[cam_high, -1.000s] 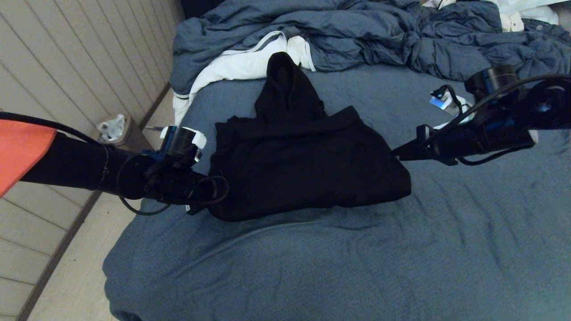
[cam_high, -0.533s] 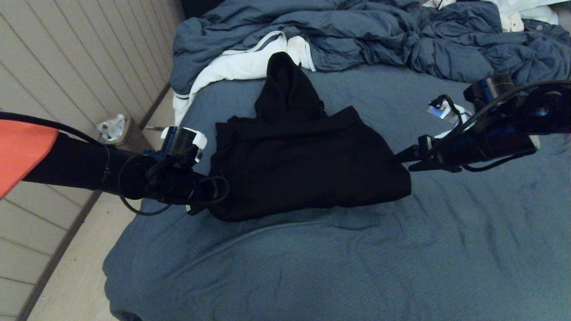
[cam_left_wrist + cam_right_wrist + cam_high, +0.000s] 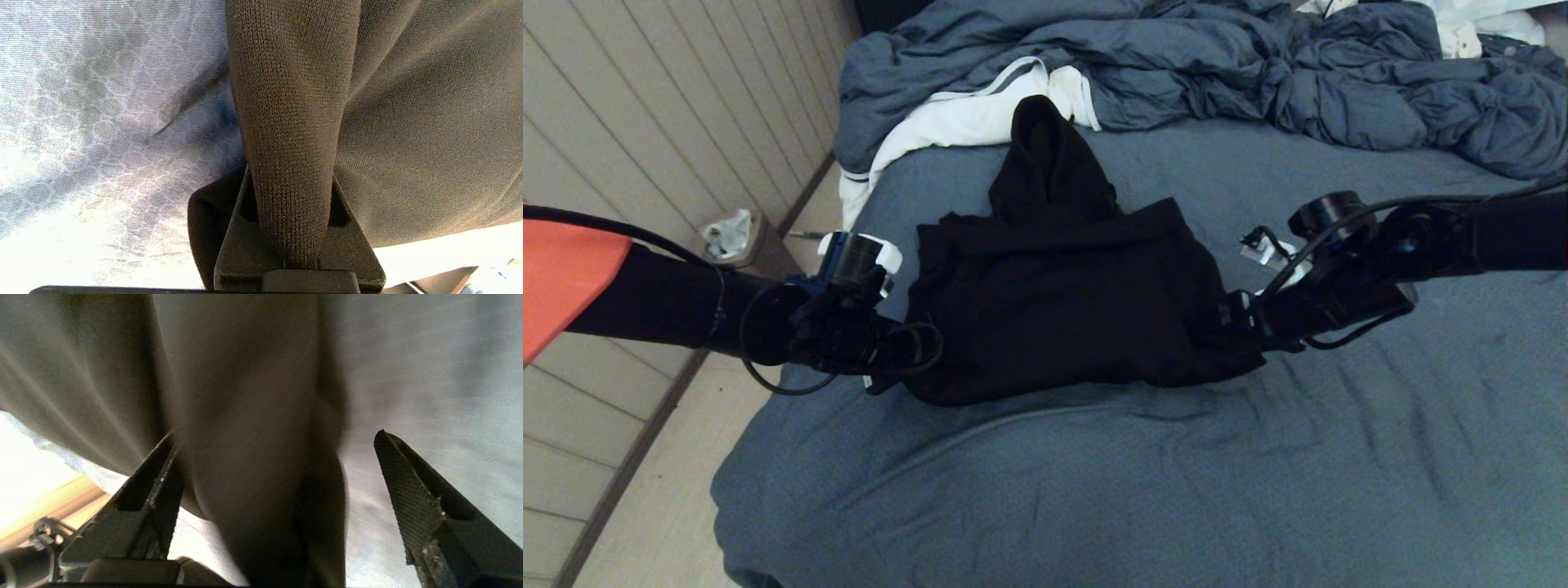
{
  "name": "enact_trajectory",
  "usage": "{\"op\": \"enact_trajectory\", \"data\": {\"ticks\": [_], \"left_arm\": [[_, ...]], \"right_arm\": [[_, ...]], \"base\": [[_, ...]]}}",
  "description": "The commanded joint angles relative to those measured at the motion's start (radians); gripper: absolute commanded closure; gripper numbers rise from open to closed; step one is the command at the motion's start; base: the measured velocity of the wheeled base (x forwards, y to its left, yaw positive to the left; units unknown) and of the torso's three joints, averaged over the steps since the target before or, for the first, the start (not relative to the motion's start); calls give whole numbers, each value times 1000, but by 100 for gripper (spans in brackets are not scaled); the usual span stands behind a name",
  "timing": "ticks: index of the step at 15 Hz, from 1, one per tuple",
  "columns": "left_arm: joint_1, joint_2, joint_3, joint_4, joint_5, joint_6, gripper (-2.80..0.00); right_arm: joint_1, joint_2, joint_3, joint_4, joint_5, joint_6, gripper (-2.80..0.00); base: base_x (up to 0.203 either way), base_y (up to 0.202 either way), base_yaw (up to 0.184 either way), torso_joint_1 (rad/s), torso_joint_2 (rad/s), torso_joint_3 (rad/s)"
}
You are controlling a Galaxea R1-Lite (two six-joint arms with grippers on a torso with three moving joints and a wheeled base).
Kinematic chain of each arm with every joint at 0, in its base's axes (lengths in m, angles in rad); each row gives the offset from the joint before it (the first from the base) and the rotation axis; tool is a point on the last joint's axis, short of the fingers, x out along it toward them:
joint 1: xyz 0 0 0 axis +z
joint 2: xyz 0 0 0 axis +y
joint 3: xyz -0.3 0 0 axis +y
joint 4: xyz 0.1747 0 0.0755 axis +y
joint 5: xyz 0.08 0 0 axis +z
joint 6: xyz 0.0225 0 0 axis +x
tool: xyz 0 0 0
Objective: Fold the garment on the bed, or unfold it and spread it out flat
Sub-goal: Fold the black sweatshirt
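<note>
My left pincer (image 3: 292, 228) is clenched on a fold of the garment (image 3: 1062, 302); in the left wrist view the dark knit runs straight out from between the closed jaws. In the head view that pincer (image 3: 907, 347) sits at the hoodie's left edge, low over the bed (image 3: 1094, 490).

My right pincer (image 3: 278, 465) is released: both fingers (image 3: 412, 498) stand wide apart with a ridge of black cloth lying loose between them, gripped by neither. From the head camera it (image 3: 1237, 322) is pressed in at the garment's right edge.

The hoodie itself lies fairly flat in the middle of the bed between my 2 arms, its body folded into a broad, roughly rectangular dark shape and the pointed hood reaching up toward the far side. Just beyond the hood tip is a white cloth with a dark stripe (image 3: 956, 122), and behind that a rumpled blue-grey comforter (image 3: 1217, 65) is heaped across the far end. The sheet near me is lightly wrinkled.
</note>
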Motion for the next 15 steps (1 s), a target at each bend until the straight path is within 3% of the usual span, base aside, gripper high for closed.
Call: {"op": "enact_trajectory", "data": {"ticks": [1,5,6,15], "left_arm": [[-1,3,-1,0,-1,-5,0],[-1,1,-3,0,-1,-6,0],[-1,1,-4,0,-1,-10,0],[-6,0,-7,0,-1,-12,0]], "right_arm": [[20,39,-1,-2,2,6,-280],[32,70,-4,-43,-4,40,-280],[33,73,-2,-51,-14,44,0],[49,68,2,-79,-21,65,0]], "base": [[0,0,0,0,0,0],[0,0,0,0,0,0],[0,0,0,0,0,0],[0,0,0,0,0,0]]}}
